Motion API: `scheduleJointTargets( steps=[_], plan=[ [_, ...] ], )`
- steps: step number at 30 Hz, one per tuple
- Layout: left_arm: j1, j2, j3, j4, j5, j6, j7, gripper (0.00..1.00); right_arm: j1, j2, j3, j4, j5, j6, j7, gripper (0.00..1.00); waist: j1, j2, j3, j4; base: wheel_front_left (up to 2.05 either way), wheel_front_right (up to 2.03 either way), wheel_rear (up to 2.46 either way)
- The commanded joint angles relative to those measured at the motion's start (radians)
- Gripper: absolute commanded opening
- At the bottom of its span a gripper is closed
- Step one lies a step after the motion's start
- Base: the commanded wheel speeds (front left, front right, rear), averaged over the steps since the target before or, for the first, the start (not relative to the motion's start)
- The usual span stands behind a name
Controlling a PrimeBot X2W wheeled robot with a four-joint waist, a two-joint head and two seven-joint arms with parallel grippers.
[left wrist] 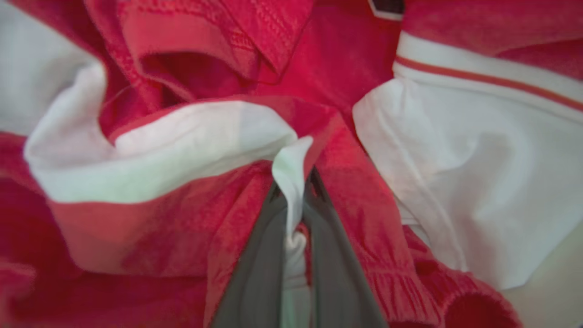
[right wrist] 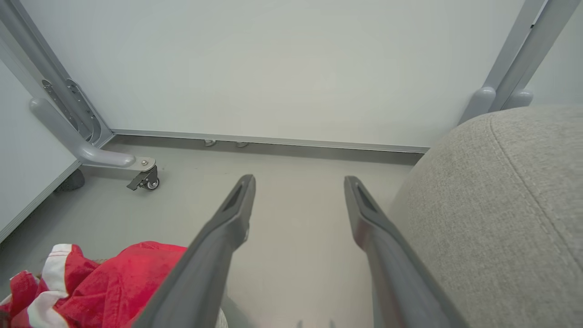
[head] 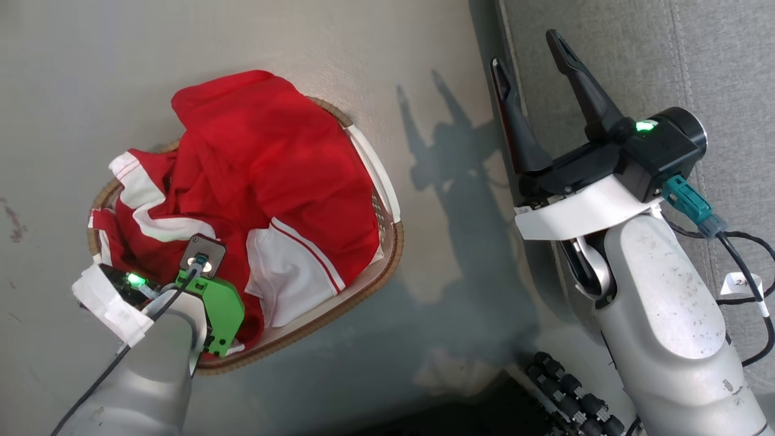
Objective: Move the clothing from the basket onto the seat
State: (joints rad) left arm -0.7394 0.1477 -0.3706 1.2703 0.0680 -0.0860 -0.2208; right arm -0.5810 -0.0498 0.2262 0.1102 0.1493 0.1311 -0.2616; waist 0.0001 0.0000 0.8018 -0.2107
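Grab step: left tool (left wrist: 296,184) clenched on white fold of bright red, white-panelled sports clothing (head: 266,157), heaped in small oval white plastic basket (head: 395,242) w/ brown woven rim. The right tool (head: 524,47) is spread, empty, at edge of big grey fabric seat (head: 696,54). Next, prob.: lift clear, carry to seat.

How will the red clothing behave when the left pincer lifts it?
Likely floppy: the clothing lies crumpled, a white fold bunched in the left pincer. It should drape and trail. Garments look tangled, so several may leave the basket together.

l arm (head: 151,369) jaws clamped, r arm (head: 666,303) jaws spread wide.
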Motion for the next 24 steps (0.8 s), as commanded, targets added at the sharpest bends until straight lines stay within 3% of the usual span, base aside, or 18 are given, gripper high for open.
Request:
scheduleJointTargets(
  steps=[1, 10, 24],
  plan=[
    [-0.002, -0.005, 0.012, 0.004, -0.022, -0.005, -0.012, 0.00, 0.005, -0.003, -0.003, 0.007, 0.004, -0.001, -0.005, 1.00, -0.0001, 0.0000, -0.033, 0.004, 0.00, 0.00, 0.00],
    [0.078, -0.042, 0.042, -0.032, -0.094, -0.013, -0.046, 0.00, 0.045, -0.003, -0.010, 0.062, -0.038, -0.001, -0.005, 1.00, -0.0001, 0.0000, -0.211, 0.043, 0.00, 0.00, 0.00],
    [0.336, -0.092, 0.038, -0.286, -0.176, -0.016, -0.044, 0.00, 0.214, -0.004, -0.070, 0.157, -0.081, -0.001, -0.005, 1.00, -0.0001, 0.0000, -0.544, 0.171, 0.00, 0.00, 0.00]
  ],
)
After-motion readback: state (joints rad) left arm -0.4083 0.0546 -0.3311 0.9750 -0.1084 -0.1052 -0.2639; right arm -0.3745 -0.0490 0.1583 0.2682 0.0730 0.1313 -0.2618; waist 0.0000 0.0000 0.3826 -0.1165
